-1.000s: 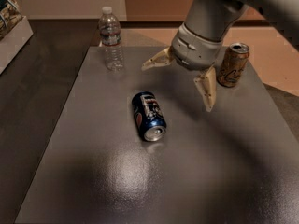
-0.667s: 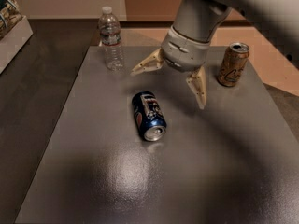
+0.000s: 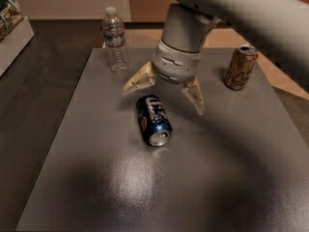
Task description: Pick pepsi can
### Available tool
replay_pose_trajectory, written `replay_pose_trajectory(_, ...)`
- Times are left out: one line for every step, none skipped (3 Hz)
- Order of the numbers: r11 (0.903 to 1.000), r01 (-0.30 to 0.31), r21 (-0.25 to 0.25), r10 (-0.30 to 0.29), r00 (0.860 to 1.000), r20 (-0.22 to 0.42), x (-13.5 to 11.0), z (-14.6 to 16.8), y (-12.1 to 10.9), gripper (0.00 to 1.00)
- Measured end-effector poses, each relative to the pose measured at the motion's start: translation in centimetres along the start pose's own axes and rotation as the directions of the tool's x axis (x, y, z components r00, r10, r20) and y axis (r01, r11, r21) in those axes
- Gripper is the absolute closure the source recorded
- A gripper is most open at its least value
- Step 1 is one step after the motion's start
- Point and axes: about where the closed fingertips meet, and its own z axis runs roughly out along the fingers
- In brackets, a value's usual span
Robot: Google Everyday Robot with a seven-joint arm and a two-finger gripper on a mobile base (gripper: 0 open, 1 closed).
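Nearest the camera, a grey table [image 3: 96, 192] with a dull sheen fills the lower part of the view. Toward the middle of the table lies the pepsi can [image 3: 153, 120], a dark blue drink can with red and white marks. It is on its side, with one silver end turned toward the camera and a little to the right, and the other end pointing away toward my pincer.

My pincer [image 3: 162, 99] hangs just behind and above the far end of the pepsi can and holds nothing. Its two cream-coloured fingers [image 3: 137, 80] are spread wide, one slanting out to the left of the view and the other slanting down to the right. In this view the far end of the pepsi can sits in the gap between them, touched by neither. How high my pincer is above the table I cannot tell. My pale grey arm [image 3: 231, 8] rises from the pincer and runs off to the upper right.

Farther back on the left, a clear water bottle [image 3: 116, 40] with a white cap stands upright near the table's far edge. Farther back on the right, a tan can [image 3: 240, 67] stands upright, well apart from the pepsi can. At the far left, off the table, a white box [image 3: 12, 30] sits on a dark floor [image 3: 34, 105].
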Motion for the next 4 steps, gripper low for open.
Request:
replay_pose_trajectory(0.9962, 0.066, -0.056, -0.067, 0.998, -0.011, -0.9, 1.4, 0.5, 0.00)
replay_pose_trajectory(0.9896, 0.104, -0.099, -0.106, 0.994, -0.018, -1.3, 2.7, 0.9, 0.00)
replay_pose_trajectory(0.9828, 0.129, -0.133, -0.132, 0.991, -0.019, -1.7, 3.6, 1.0, 0.18)
replay_pose_trajectory(0.9790, 0.138, -0.150, -0.142, 0.990, -0.018, -2.2, 4.0, 0.9, 0.41)
